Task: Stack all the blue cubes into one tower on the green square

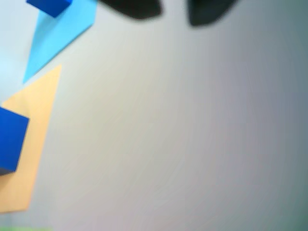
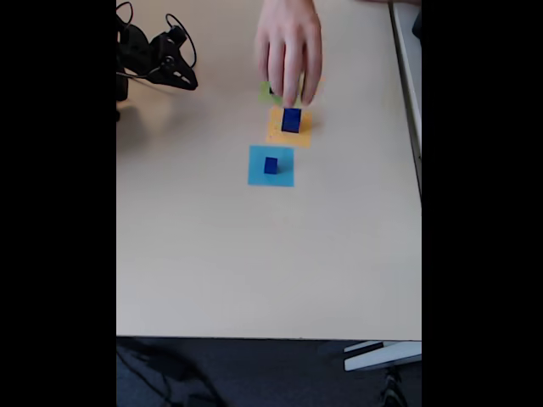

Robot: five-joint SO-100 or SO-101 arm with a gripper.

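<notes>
Fixed view: a person's hand covers the green square; blue cubes sit on the orange square and light-blue square. The parted, empty fingers should be held back until the hand is gone.

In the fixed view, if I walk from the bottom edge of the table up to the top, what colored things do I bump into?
Light-blue square with a small blue cube on it → orange square with a bigger blue cube on it → green square, partly under a person's hand.
</notes>
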